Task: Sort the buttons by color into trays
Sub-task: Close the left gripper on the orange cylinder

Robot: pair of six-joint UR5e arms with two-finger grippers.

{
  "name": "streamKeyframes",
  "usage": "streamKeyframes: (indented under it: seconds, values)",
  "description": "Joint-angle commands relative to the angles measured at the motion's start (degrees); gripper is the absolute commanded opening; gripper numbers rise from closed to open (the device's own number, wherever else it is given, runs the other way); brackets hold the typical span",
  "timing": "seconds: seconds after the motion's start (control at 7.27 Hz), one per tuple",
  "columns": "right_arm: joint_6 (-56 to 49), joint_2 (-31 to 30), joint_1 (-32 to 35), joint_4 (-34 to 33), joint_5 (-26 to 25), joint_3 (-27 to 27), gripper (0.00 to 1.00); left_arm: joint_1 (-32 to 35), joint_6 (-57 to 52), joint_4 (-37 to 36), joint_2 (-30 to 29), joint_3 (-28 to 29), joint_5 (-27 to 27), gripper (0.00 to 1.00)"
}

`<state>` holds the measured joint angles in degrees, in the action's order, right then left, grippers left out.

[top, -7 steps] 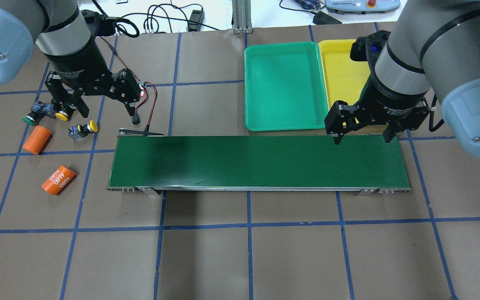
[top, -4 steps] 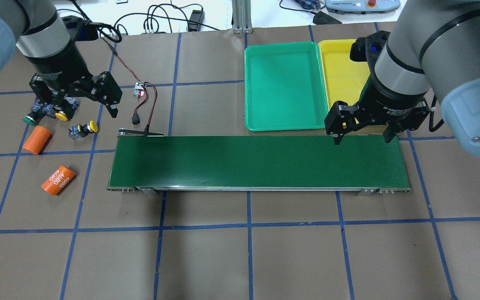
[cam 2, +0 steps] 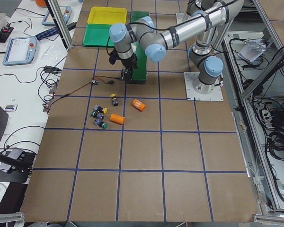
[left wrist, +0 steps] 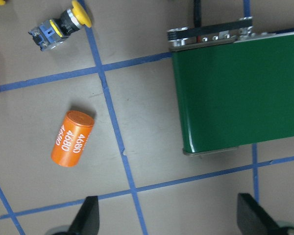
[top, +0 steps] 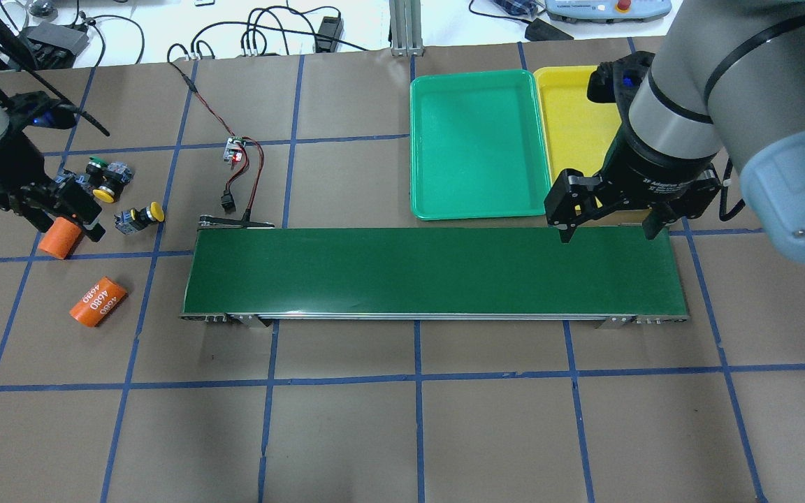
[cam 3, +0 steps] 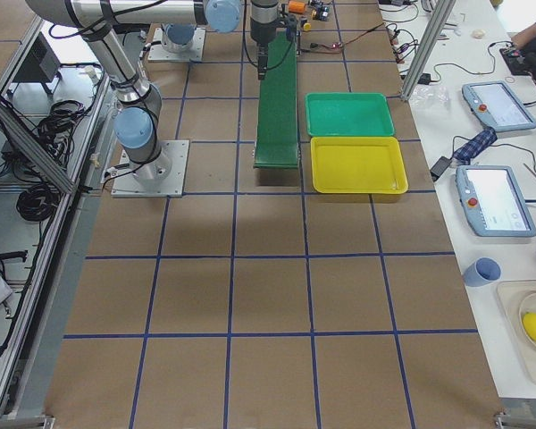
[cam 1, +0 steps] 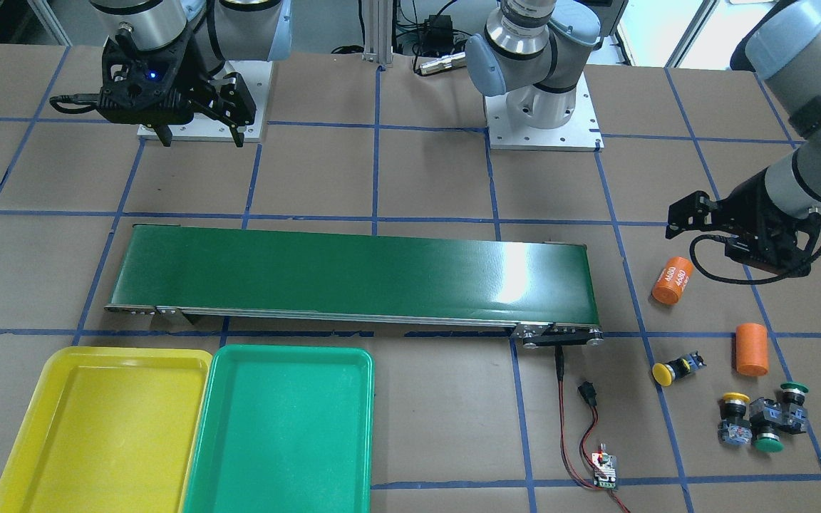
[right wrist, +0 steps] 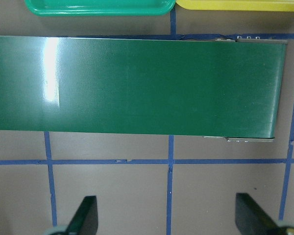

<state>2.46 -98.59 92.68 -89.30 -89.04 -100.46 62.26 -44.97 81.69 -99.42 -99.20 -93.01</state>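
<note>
1. front-facing: four buttons (cam 1: 767, 420) lie on the counter (cam 1: 410, 427) past the conveyor belt's (cam 1: 346, 274) end, well apart from the empty yellow tray (cam 1: 125, 351) and green tray (cam 1: 289, 349); sorting looks unstarted.
2. overhead: right end effector (top: 608, 236) hangs wide, empty, near the belt's tray end.
3. left wrist: left end effector (left wrist: 169, 220) wide, empty, its spread unclear overhead; next, centre it over one orange cylinder.

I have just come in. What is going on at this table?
Buttons are to be sorted by colour, and none is sorted yet: all four lie on the table beside two orange cylinders. The green tray and yellow tray are empty. The left pincer hangs open and empty near the buttons; the right pincer hangs open over the conveyor belt's end by the trays.
</note>
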Motion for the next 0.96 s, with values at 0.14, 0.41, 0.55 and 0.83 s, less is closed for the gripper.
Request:
streamKeyframes:
  seconds: [0.14, 0.41, 0.55, 0.83]
  values:
    - [0.0, -0.02, -0.04, 0.0, 0.01, 0.0, 1.0, -9.95, -20.38, -23.56, -6.64, -11.79, 0.19, 1.0]
    - [-0.09, -0.02, 0.04, 0.0, -0.08, 0.0, 1.0, -9.97, -19.72, -23.68, -9.37, -13.91, 0.55, 1.0]
    - [0.0, 0.06, 0.04, -0.09, 0.0, 0.0, 1.0, -9.88, -18.94, -22.72, -9.65, -14.7, 4.64, 1.0]
    - [0.0, 0.06, 0.04, 0.0, 0.01, 0.0, 1.0, -9.62, -19.36, -23.41, -11.05, -14.63, 4.69, 0.62]
